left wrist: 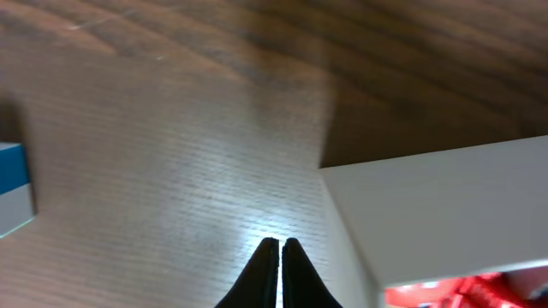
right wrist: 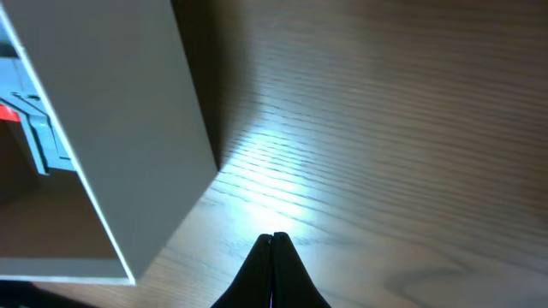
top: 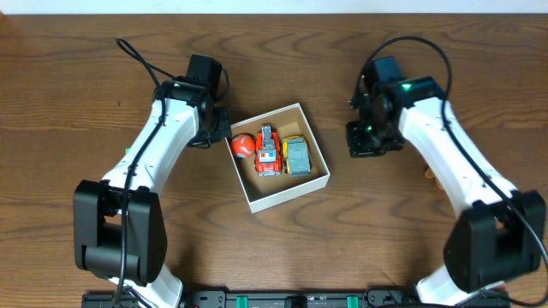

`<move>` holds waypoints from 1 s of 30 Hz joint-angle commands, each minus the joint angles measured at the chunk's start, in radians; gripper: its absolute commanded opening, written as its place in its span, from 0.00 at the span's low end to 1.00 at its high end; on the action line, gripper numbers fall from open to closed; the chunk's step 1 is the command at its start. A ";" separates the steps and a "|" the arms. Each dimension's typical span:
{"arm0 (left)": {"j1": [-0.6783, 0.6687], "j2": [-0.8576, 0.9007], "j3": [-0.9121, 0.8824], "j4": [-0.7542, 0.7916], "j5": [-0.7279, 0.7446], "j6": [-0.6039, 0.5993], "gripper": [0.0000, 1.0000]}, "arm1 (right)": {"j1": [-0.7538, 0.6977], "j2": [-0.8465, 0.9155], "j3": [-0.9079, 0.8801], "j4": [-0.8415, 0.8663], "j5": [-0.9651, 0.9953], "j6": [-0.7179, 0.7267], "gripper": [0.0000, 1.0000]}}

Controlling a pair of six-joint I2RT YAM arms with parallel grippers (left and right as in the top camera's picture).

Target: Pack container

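While the container (top: 289,193) sits at the middle of the table (top: 274,51) between your two arms, you can read it from overhead as a shallow square of cardboard, white on its walls and rim, plain brown inside, turned slightly aslant to you; three toys lie side by side on its floor: a round red-orange toy (top: 242,145) at the left, a red truck (top: 269,150) in the middle, a yellow car (top: 296,155) with a grey top at the right; the table is dark wood with long flowing grain. Your left gripper (left wrist: 280,248) is pinched closed on itself, its black tapering fingertips meeting over bare wood just beside the container's left corner; your right gripper (right wrist: 273,241) is likewise clenched tip to tip, grasping no object, just off the container's right side. Only the wrist views show you the smooth matte outer walls close up; the left wrist also catches a blue-and-white block (left wrist: 13,192) at its left edge, of which overhead shows only a sliver beside the left arm; what it is, you cannot tell.
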 commanded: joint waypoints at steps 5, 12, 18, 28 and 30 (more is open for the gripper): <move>-0.005 0.005 -0.008 0.012 0.041 0.026 0.06 | 0.058 0.089 -0.002 0.021 -0.114 -0.066 0.01; -0.030 0.005 -0.008 0.057 0.070 0.040 0.06 | 0.068 0.097 -0.002 0.020 -0.200 -0.122 0.01; -0.061 0.005 -0.008 0.086 0.071 0.040 0.05 | 0.068 0.097 -0.002 -0.002 -0.374 -0.239 0.02; -0.102 0.005 -0.008 0.168 0.126 0.073 0.06 | 0.068 0.097 -0.002 -0.020 -0.374 -0.251 0.02; -0.103 0.005 -0.008 0.169 0.126 0.073 0.06 | 0.068 0.097 -0.002 -0.020 -0.373 -0.251 0.02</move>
